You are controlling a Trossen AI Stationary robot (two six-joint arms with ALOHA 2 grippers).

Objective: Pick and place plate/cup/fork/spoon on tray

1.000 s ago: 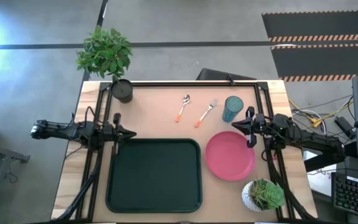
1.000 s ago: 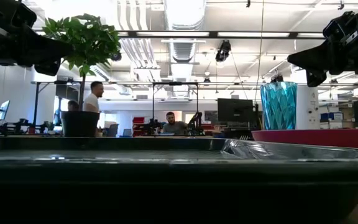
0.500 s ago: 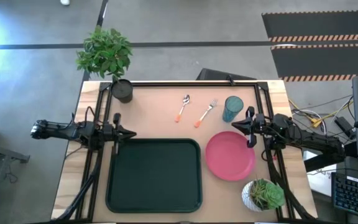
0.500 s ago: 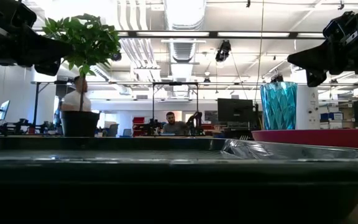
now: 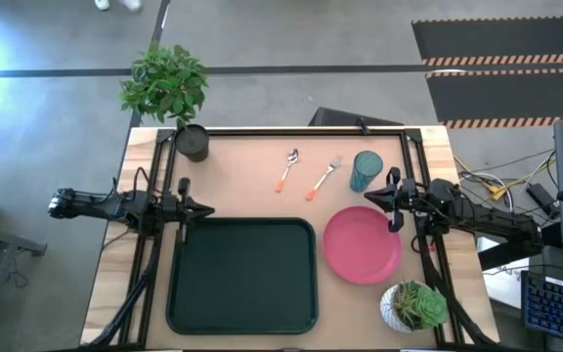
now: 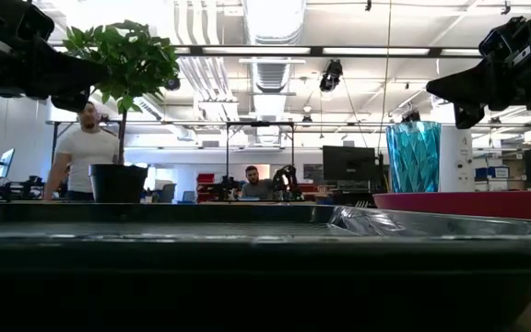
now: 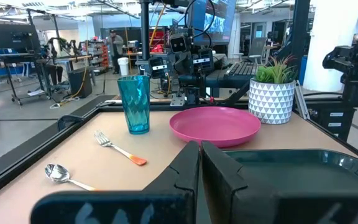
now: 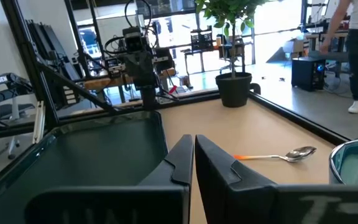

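The dark green tray [image 5: 242, 276] lies at the table's near left. The pink plate [image 5: 362, 244] lies flat to its right. The teal cup [image 5: 366, 171] stands upright behind the plate. The fork [image 5: 323, 178] and the spoon [image 5: 287, 169] lie flat at the far middle. My left gripper [image 5: 207, 209] is shut and empty, above the tray's far left corner. My right gripper [image 5: 371, 195] is shut and empty, above the plate's far edge, near the cup.
A dark pot [image 5: 193, 142] with a leafy plant stands at the far left corner. A white patterned pot [image 5: 409, 306] with a succulent stands at the near right. A black frame [image 5: 291, 130] runs along the table's far edge and sides. A person [image 6: 83, 152] is in the room behind.
Both arms have kept still. Only a person in the room behind the table has walked.
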